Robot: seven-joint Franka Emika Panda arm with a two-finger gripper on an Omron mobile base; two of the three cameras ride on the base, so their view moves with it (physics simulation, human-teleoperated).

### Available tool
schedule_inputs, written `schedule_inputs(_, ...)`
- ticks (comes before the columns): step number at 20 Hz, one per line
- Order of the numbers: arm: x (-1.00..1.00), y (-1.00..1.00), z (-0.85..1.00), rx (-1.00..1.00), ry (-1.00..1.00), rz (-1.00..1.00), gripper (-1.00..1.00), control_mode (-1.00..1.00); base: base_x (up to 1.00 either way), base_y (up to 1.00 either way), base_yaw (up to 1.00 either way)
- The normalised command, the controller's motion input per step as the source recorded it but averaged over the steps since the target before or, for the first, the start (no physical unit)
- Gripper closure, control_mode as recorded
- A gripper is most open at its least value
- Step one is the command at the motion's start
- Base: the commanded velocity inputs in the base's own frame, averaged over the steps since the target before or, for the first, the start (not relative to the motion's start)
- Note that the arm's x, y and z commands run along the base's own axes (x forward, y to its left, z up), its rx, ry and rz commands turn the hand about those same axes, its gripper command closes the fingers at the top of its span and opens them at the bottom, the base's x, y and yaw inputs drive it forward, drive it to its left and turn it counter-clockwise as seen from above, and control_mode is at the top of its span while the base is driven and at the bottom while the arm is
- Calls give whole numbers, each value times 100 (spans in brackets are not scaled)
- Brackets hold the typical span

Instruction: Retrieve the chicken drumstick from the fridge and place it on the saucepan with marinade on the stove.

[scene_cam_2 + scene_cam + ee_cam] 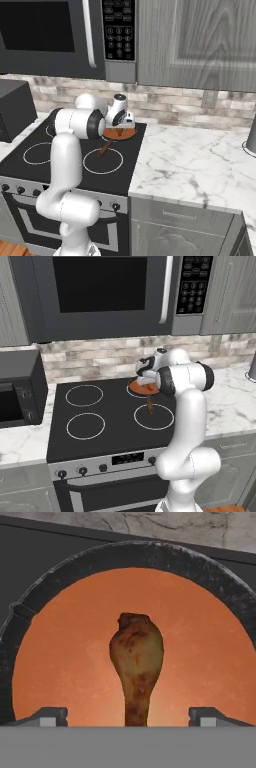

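Left base view: your arm reaches over the stove (107,416); the gripper (145,377) hangs above the saucepan with marinade (143,388) on the back right burner, brown handle pointing toward you.

Right base view: the same saucepan with marinade (120,133) sits beside the marble counter (200,160).

Hand view: the chicken drumstick (136,662) lies in the marinade, thick end away. Your fingertips (47,717) stand wide apart, touching nothing.
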Motion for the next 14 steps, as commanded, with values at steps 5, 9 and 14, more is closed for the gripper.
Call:
schedule_inputs(5, -54, 2, 0, 0, -1, 0, -100, -100, 0, 0, 0)
schedule_inputs(9, -50, 15, 0, -3, -10, 0, -100, -100, 0, 0, 0)
schedule_inputs(14, -36, 19, 0, -4, -15, 0, -100, -100, 0, 0, 0)
